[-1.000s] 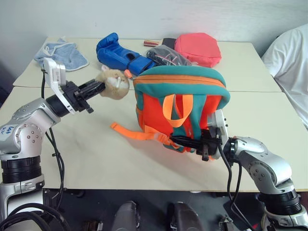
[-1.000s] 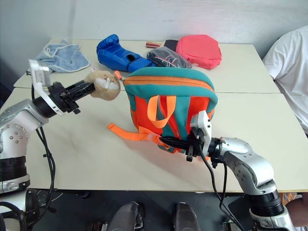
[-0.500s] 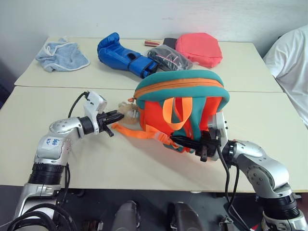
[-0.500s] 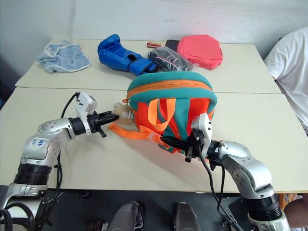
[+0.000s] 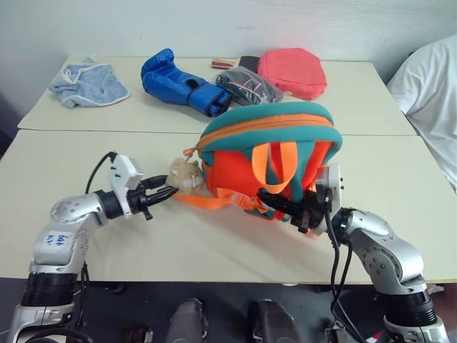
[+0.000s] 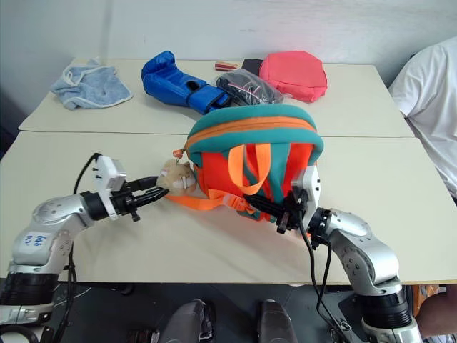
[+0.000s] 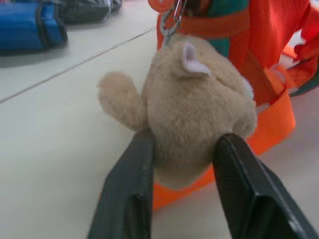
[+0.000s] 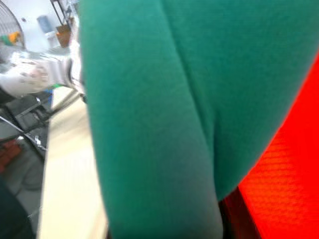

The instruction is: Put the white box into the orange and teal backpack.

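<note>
On the near table [image 5: 178,250] the backpack [image 5: 268,153] stands upright with its strap side toward me, zipper line across the top apparently closed. I can't find the white box anywhere on the tables, so it may already be inside. My left gripper [image 7: 182,149] has its fingers spread, one on each side of the plush [image 7: 199,107] that hangs by a clip from the bag's left side; they look to be touching the fur, not squeezing it. My right gripper [image 5: 285,207] is at the bag's lower right among the teal straps; a teal strap [image 8: 149,114] blocks that wrist view, but its fingers are nearly closed.

I judge this to be a letting-go. To do it well I'd spread the left fingers fully before backing away, so the plush and the orange webbing [image 5: 214,201] don't drag. I'd draw the right gripper straight back, watching for snagged strap loops that could tip the bag.
</note>
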You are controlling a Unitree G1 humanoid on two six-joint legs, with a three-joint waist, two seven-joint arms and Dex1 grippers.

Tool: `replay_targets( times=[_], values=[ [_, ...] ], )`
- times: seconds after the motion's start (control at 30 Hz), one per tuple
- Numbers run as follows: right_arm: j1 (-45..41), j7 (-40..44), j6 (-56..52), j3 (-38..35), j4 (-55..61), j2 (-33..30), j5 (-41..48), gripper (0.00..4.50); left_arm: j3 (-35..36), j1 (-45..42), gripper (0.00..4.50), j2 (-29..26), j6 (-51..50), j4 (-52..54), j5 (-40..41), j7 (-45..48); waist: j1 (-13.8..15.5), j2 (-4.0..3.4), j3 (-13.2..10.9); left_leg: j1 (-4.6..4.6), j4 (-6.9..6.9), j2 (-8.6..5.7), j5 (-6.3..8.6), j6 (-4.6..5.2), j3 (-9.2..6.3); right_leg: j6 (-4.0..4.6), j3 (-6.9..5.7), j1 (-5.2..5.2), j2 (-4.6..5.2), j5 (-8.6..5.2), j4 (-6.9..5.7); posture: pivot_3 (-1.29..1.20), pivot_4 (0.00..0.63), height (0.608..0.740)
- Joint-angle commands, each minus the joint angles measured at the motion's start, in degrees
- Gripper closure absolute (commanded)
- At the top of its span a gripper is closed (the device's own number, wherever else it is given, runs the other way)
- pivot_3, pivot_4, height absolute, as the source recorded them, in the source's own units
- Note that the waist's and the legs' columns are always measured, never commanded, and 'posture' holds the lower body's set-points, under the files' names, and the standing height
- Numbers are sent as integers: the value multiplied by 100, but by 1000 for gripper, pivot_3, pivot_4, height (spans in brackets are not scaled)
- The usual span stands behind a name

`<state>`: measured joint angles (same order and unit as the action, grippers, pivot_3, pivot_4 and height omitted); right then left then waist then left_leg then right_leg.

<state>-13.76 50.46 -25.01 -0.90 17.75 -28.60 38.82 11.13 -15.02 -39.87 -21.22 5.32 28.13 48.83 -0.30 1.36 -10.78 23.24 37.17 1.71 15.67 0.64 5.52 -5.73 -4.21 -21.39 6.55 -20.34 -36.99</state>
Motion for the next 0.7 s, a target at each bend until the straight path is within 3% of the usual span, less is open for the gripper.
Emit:
replay_targets(
  times=[0.03, 0.2, 0.3, 0.5, 0.7],
  values=[
    [-33, 243, 410, -214, 43, -253, -261, 2838, 675, 353, 1578, -383, 12, 345, 332, 346, 0, 0, 0, 1, -1, 0, 0, 0, -1, 0, -1, 0, 0, 0, 0, 0, 150, 740],
    [405, 855, 956, -796, -313, -1110, -668, 1111, 1528, 1654, 79, -771, 625, 387, 149, 1003, -7, -1, -1, 0, -8, -1, 4, 2, 5, 0, 2, 1, 2, 0, 8, 0, 150, 740],
    [850, 1270, 1492, -1340, -756, -1680, -911, 156, 2127, 2459, 0, -776, 946, 455, 109, 1180, 7, -1, -1, 2, -6, -2, 14, 11, 7, 1, 0, 3, 4, 0, 19, 0, 150, 740],
    [1229, 1843, 2669, -2076, -2121, -2328, -1361, 67, 2717, 3605, 0, -401, 1758, 531, -327, 1048, 7, -2, -1, -22, -4, 1, 43, 49, 3, 4, -5, 33, 9, 0, 36, 0, 150, 740],
    [928, 1911, 3320, -2050, -2929, -2289, -1595, 67, 2515, 3507, 0, -206, 2145, 311, -512, 786, 4, -8, -4, -34, -6, 6, 50, 40, 1, 14, -7, 43, 7, -3, 41, 0, 150, 740]
  ],
)
